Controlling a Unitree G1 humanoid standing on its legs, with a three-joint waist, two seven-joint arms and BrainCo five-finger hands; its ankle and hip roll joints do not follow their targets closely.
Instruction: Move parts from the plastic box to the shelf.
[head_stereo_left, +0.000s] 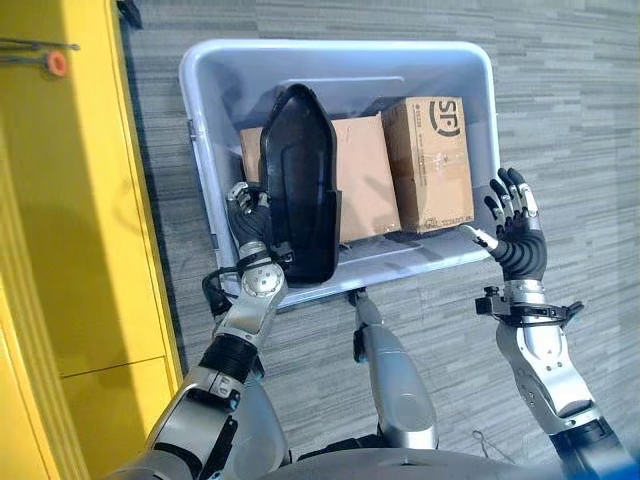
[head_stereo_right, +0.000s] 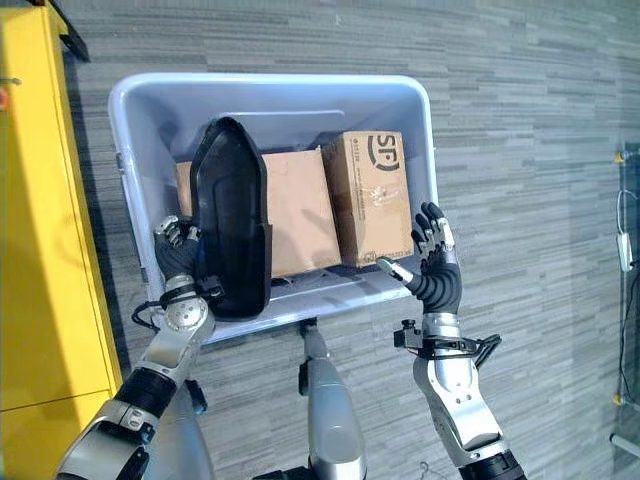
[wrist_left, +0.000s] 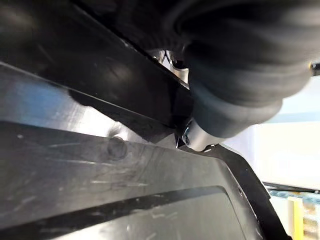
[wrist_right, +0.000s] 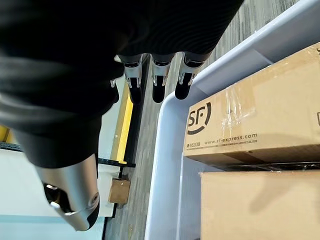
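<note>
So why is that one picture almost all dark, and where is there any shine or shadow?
Left wrist view: the camera sits against the black moulded plastic part gripped by the left robot hand, so it's dark, with a pale sheen on its scratches. Right wrist view: tape glints on the brown cardboard carton. Left eye view: the part shades the wall of the grey plastic box.

The box (head_stereo_left: 205, 110) is smooth pale grey plastic with a soft sheen. The part (head_stereo_left: 298, 180) is black moulded plastic, glossy and scuffed with fine scratches up close. Two cartons (head_stereo_left: 430, 160) are matt brown cardboard, one sealed with shiny clear tape. The floor (head_stereo_left: 570, 120) is matt grey carpet.
</note>
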